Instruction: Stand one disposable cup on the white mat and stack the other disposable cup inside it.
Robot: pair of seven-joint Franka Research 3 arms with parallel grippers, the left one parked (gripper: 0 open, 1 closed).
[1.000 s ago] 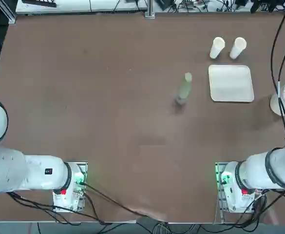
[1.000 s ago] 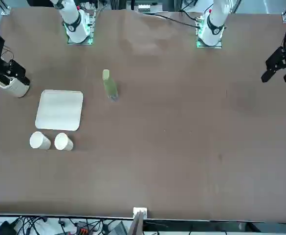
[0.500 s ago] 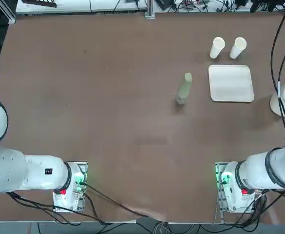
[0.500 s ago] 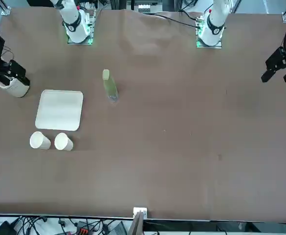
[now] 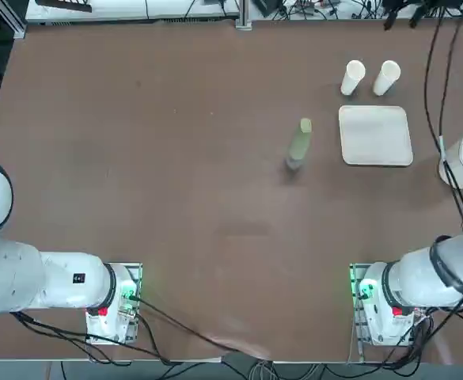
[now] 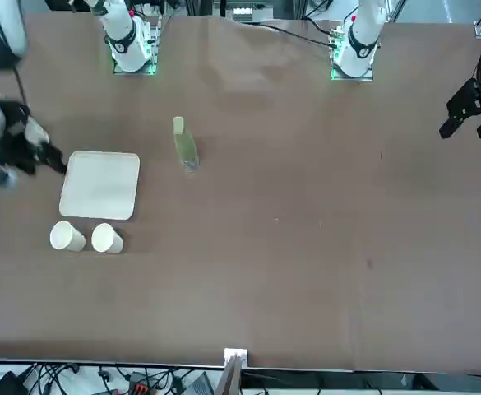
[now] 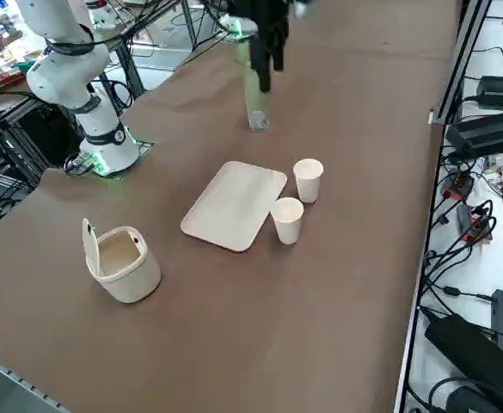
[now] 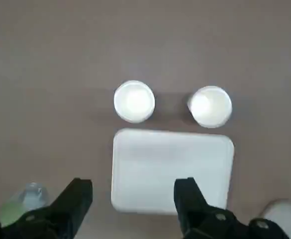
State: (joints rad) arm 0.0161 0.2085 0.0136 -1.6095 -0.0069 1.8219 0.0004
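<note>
The right gripper (image 8: 133, 196) hangs high above the table with its fingers (image 8: 78, 191) spread wide and nothing between them. The white mat (image 8: 172, 169) lies straight below the gap. Both cups stand upright just past the mat's far edge: one cup (image 8: 134, 101) ahead of the gap between the fingers, the other cup (image 8: 210, 106) ahead of the right finger, a clear gap between them.

The likely trouble is a descent that lands a finger on a rim, or pinches the thin wall hard enough to crush or tip the cup. Swinging sideways could also knock the neighbouring cup over.

A green bottle (image 8: 21, 204) stands off beside one finger, and a lidded tub (image 7: 122, 258) sits on the mat's other side; both are well apart from the cups. Past the cups the table (image 5: 176, 158) is bare.
</note>
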